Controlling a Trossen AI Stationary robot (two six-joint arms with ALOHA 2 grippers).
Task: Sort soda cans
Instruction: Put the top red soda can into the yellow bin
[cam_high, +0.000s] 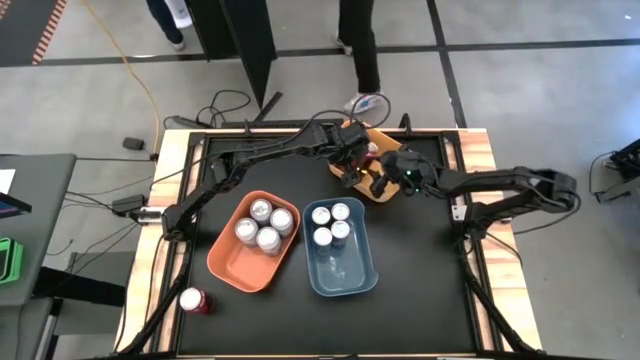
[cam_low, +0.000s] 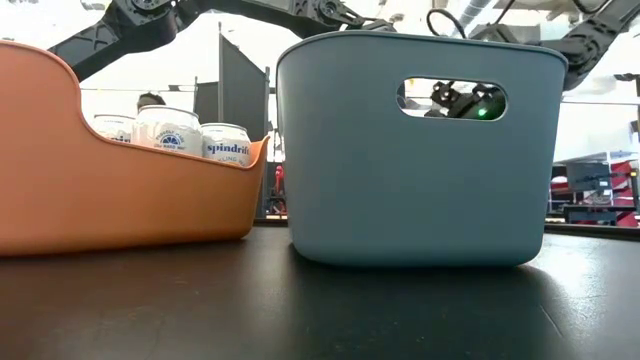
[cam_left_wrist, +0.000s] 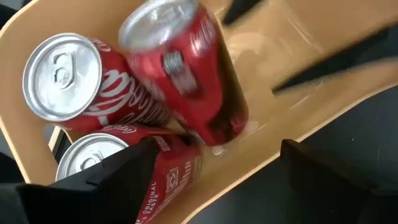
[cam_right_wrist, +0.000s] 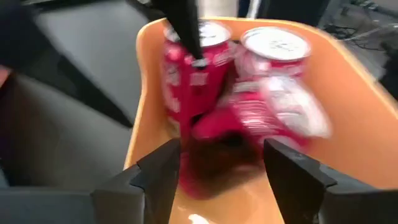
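Three red soda cans sit in a yellow bin (cam_high: 386, 194) at the table's far middle. Two stand upright (cam_left_wrist: 62, 74), and one (cam_left_wrist: 186, 68) is tilted among them. My left gripper (cam_left_wrist: 217, 186) hovers open over the bin, its fingers either side of the cans. My right gripper (cam_right_wrist: 227, 177) is open at the bin's other end, with a blurred red can (cam_right_wrist: 214, 140) just ahead between its fingers. Silver cans (cam_high: 262, 225) stand in the orange bin (cam_high: 232, 268), and more cans (cam_high: 330, 222) stand in the blue bin (cam_high: 350, 280). My right gripper comes at the yellow bin slanting down from the table's right, and its fingers (cam_right_wrist: 163, 174) stand either side of the blurred red can's lower part. Whether they touch the can, I cannot tell.
A single red can (cam_high: 195, 300) stands near the table's near left corner. The orange bin (cam_low: 100, 200) and blue bin (cam_low: 420, 180) stand side by side in the middle. A person's legs (cam_high: 360, 50) show beyond the far edge. Cables run along the table's frame.
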